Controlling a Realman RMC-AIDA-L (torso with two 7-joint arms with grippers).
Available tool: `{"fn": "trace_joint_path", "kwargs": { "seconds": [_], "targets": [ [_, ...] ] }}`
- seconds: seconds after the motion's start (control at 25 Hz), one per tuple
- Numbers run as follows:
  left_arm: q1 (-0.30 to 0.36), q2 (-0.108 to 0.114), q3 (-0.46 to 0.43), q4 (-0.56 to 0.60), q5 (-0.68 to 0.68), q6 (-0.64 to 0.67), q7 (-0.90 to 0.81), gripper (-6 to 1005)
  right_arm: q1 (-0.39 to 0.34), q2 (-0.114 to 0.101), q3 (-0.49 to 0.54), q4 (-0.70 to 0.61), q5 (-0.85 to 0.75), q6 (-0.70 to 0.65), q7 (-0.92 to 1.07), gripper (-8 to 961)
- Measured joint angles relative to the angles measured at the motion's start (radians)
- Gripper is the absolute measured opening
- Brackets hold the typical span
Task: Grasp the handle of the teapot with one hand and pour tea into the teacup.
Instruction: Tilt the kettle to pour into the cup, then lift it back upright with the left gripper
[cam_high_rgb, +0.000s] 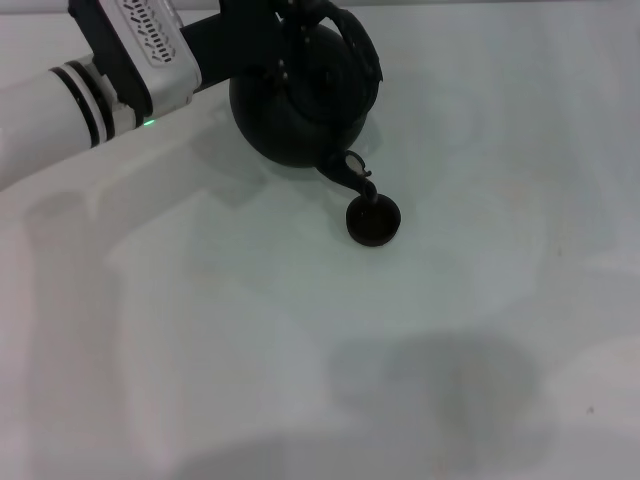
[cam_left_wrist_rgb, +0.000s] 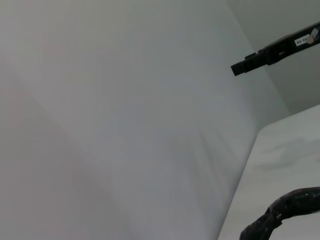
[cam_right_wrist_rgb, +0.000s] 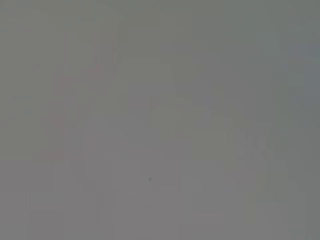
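Looking down, you see the left gripper (cam_high_rgb: 300, 40) at twelve o'clock, clamped on the handle (cam_high_rgb: 350, 45); the tilted teapot (cam_high_rgb: 295, 110) puts its spout over the teacup (cam_high_rgb: 373, 221).

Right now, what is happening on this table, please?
The left gripper holds the black teapot by its arched handle, tipped so the spout points down at the small dark teacup on the white table. No stream of tea can be made out. The right arm is not in view.
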Motion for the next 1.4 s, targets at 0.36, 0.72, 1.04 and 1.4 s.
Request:
{"fn": "trace_joint_path", "kwargs": {
  "seconds": [0.36, 0.72, 1.04, 1.4],
  "targets": [
    [-0.007, 0.002, 0.014, -0.001, 0.001, -0.012, 0.001, 101, 0.001, 0.000, 0.000, 0.001, 0.001, 0.000, 0.000, 702],
    [-0.029, 0.006, 0.016, 0.000, 0.028, -0.012, 0.002, 102, 0.001, 0.000, 0.002, 0.006, 0.001, 0.000, 0.000, 702],
    [-0.039, 0.008, 0.016, 0.000, 0.061, -0.012, 0.004, 101, -0.002, 0.000, 0.002, 0.010, 0.000, 0.000, 0.013, 702],
    [-0.039, 0.013, 0.016, -0.002, 0.059, -0.019, 0.027, 101, -0.008, 0.001, 0.000, 0.010, 0.002, 0.000, 0.016, 701]
  ]
}}
